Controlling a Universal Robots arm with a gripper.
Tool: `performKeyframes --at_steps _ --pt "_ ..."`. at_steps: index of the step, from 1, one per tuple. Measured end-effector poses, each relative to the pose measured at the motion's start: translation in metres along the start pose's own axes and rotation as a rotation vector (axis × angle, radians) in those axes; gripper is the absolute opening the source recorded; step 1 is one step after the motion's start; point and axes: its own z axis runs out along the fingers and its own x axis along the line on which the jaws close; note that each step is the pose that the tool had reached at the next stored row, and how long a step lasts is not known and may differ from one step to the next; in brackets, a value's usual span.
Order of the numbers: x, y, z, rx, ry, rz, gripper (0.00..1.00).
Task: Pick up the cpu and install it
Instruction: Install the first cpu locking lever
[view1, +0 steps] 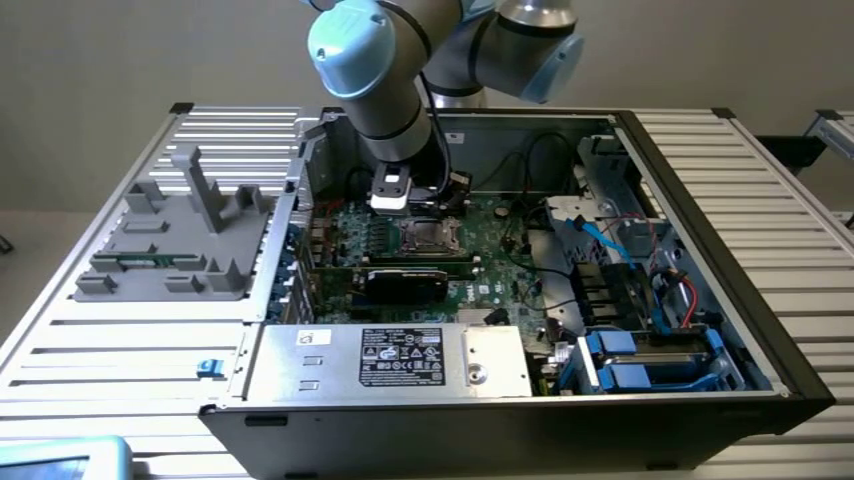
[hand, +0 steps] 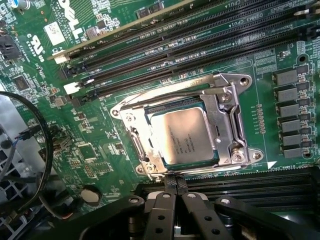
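Tool (hand: 175, 187) clenched, holding nothing, poised just beside the metal socket frame (hand: 227, 117); cpu (hand: 185, 135) seated inside that frame on the green motherboard (hand: 45, 75).

My arm (view1: 400, 100) is grey metal tubing with pale blue caps on its round joints. A white block with a dark patch sits on my wrist, just above the motherboard (view1: 454, 255). My gripper (hand: 174, 186) is matte black: two slim fingers (hand: 167, 182), bare screw heads on its linkage arms.
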Motion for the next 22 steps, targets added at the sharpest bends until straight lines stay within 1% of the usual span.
performKeyframes --at_steps 10,22 --pt "0.0008 0.0006 0.0 0.0028 -0.0042 -0.011 0.11" --pt "0.0012 0.0006 0.0001 0.0029 -0.0048 -0.012 0.11"
